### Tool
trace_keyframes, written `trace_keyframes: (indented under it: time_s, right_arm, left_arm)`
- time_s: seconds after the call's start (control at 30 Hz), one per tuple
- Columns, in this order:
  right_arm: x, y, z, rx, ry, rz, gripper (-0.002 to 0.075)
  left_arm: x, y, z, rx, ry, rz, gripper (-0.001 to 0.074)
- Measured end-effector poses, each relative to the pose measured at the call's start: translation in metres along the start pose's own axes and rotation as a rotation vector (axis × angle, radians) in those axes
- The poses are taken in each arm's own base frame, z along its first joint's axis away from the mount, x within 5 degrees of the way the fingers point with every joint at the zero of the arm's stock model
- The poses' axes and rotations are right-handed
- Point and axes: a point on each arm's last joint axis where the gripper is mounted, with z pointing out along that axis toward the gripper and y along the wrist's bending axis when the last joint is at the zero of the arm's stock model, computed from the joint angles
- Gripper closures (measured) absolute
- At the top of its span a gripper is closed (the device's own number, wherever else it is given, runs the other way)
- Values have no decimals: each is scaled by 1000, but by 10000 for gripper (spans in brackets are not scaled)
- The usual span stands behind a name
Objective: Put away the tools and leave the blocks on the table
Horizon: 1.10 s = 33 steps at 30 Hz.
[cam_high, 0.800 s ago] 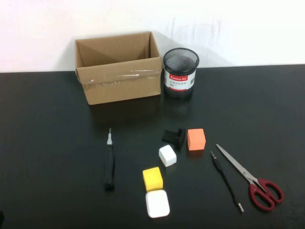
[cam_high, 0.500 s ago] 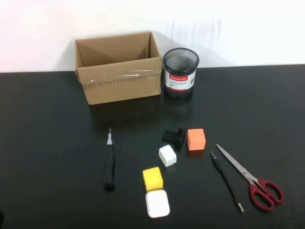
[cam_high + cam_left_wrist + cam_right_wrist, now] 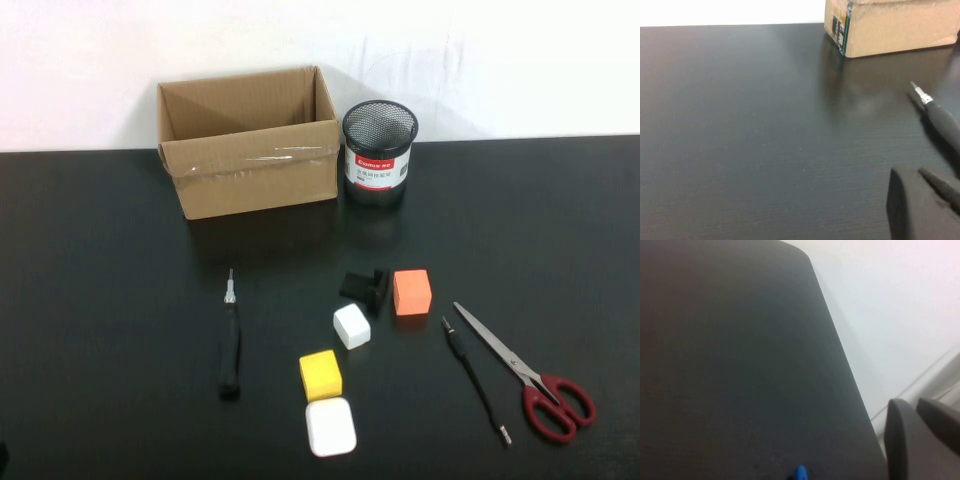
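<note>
On the black table, the black-handled screwdriver lies left of centre, tip pointing away. The thin black probe and red-handled scissors lie side by side at the right. Between them sit the orange cube, white cube, yellow cube and flat white rounded square. Neither gripper shows in the high view. My left gripper is shut and empty, well above the table near the screwdriver. My right gripper is shut and empty by the table's right edge.
An open cardboard box and a black mesh pen cup stand at the back. The box corner also shows in the left wrist view. A small black object sits beside the orange cube. A white wall lies behind.
</note>
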Motion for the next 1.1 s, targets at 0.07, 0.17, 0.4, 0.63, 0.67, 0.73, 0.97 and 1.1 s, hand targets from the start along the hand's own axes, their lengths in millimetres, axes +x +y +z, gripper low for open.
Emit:
trace_keyframes:
  time_s: [0.07, 0.17, 0.4, 0.63, 0.67, 0.73, 0.97, 1.1]
  right_arm:
    - [-1, 0, 0, -2, -12, -3, 733]
    - [-6, 1, 0, -3, -69, -35, 733]
    - [-33, 8, -6, -69, -383, -98, 733]
    - [-52, 10, -17, -166, -606, 162, 733]
    - [-54, 9, -18, -177, -629, 226, 733]
    - [-58, 6, -21, -191, -683, 335, 733]
    - [-70, -1, -33, -200, -879, 449, 733]
    - [-71, -1, -34, -200, -894, 455, 733]
  left_arm:
    - [0, 0, 0, 0, 0, 0, 738]
    - [0, 0, 0, 0, 0, 0, 738]
    - [0, 0, 0, 0, 0, 0, 738]
    - [0, 0, 0, 0, 0, 0, 738]
    - [0, 0, 0, 0, 0, 0, 738]
    - [0, 0, 0, 0, 0, 0, 738]
    - [0, 0, 0, 0, 0, 0, 738]
    - [0, 0, 0, 0, 0, 0, 738]
